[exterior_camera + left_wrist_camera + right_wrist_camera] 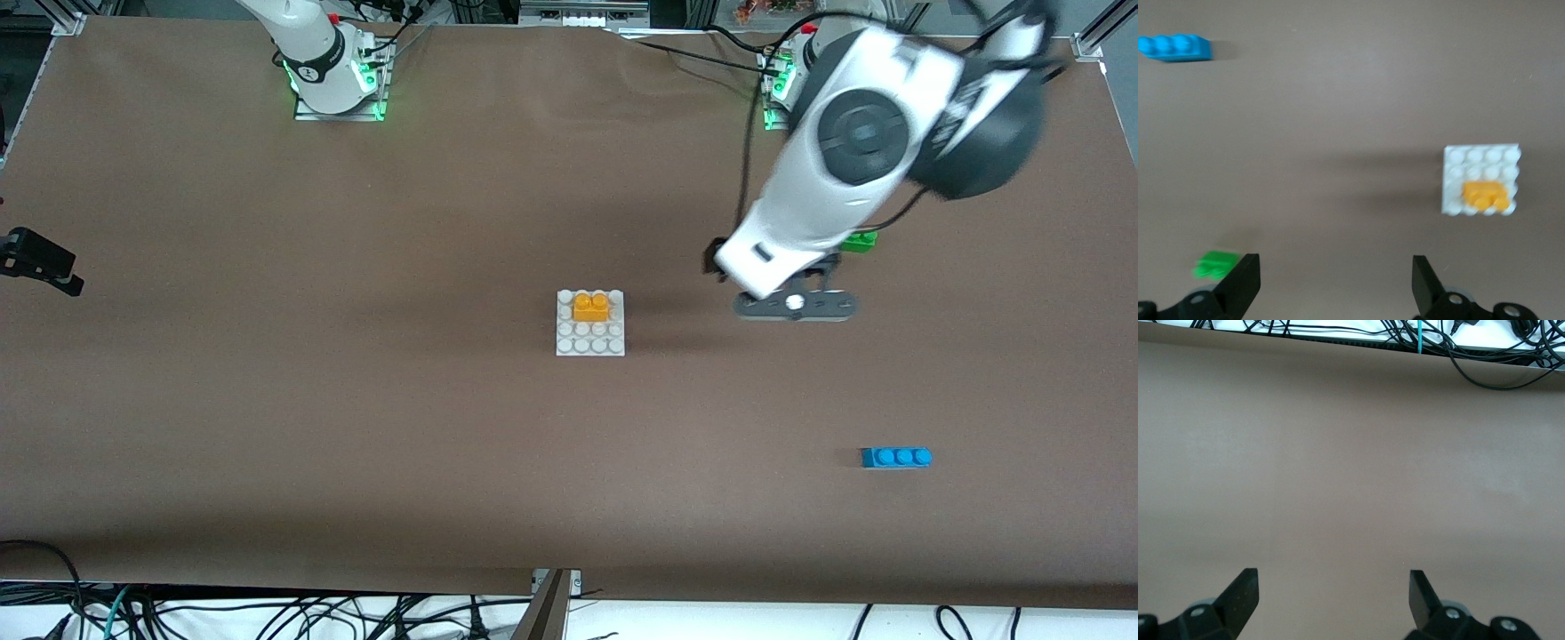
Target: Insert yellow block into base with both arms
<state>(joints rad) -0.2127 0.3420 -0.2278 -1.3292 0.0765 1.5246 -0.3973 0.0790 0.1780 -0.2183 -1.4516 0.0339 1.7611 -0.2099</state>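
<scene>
The left claw (1331, 283) hangs empty with its fingers spread wide, up in the air over bare brown table (356, 427) between the base and the green brick (861, 240), holding nothing. The right claw (1331, 600) is likewise wide apart and empty, looking down on bare table with only cables along the edge in its wrist view; that arm waits toward its own end of the table.

At the table's middle sits the base (590, 342), a white studded plate, with the yellow block (591, 306) standing on the stud rows farthest from the front camera, square to the grid and apparently level. Neither claw touches either piece.

A blue three-stud brick (896, 457) lies well apart, nearer the front camera toward the left arm's end; the green one is partly hidden under the left arm.

By these views the insertion looks done: block on base, both claws free. How firmly it is pressed home cannot be told. What seems left is only for the arms to clear away.
</scene>
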